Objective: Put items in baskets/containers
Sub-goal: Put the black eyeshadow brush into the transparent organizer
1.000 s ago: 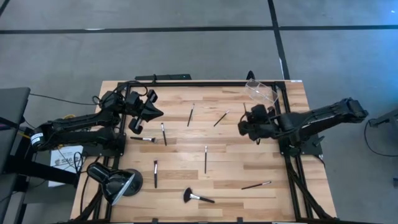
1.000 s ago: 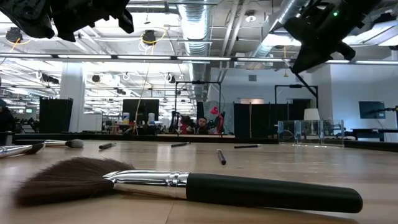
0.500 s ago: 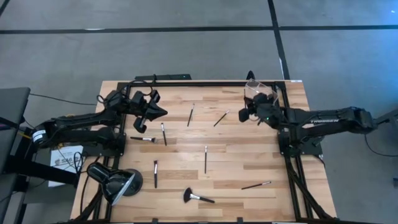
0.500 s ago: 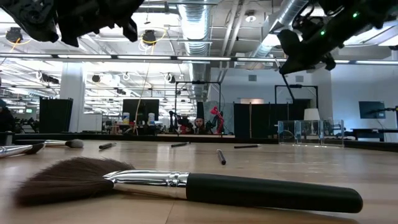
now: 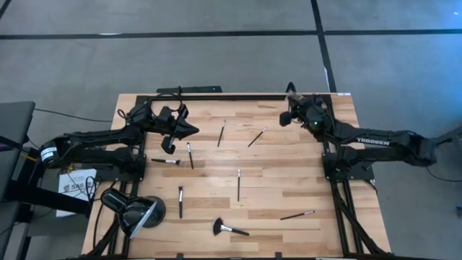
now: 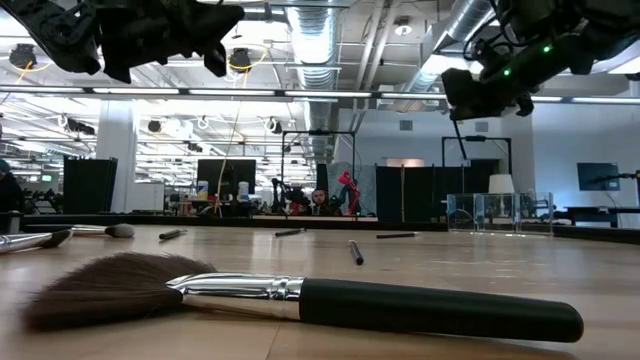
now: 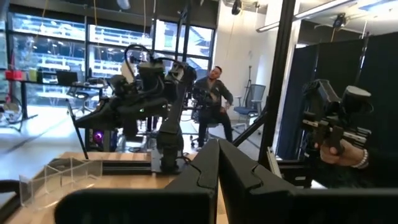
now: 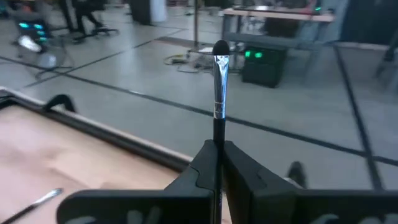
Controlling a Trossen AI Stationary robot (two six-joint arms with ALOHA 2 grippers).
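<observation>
My right gripper (image 5: pixel 292 101) hovers at the table's far right corner, shut on a thin makeup brush (image 8: pixel 219 87) whose bristle tip (image 8: pixel 220 47) sticks up above the fingers. In the high view the right arm covers the clear container, which shows in the low view (image 6: pixel 497 212) and the left wrist view (image 7: pixel 56 175). My left gripper (image 5: pixel 189 130) hangs above the far left of the table, shut, with nothing in it (image 7: pixel 217 163). Several slim brushes lie flat on the wood, among them (image 5: pixel 221 132), (image 5: pixel 256 137), (image 5: pixel 239 185). A larger fluffy brush (image 5: pixel 229 229) lies near the front edge. My right gripper pinches the brush's dark handle (image 8: pixel 217 134) between its two fingers, just behind the silver ferrule. The brush stands crosswise to the fingers, bristles up and handle hanging down. It is lifted clear of the table.
A black dome-shaped lamp (image 5: pixel 133 209) sits at the near left corner. Black frame rails (image 5: pixel 216 96) run along the table's edges. Beyond the table a person (image 7: pixel 214 93) sits, and a hand (image 7: pixel 339 146) holds a device at the right of the left wrist view.
My right gripper has swung with the brush from over the table's right middle toward the far right corner and now stands over the clear container. Its wrist has turned about, and it has stayed shut on the brush.
</observation>
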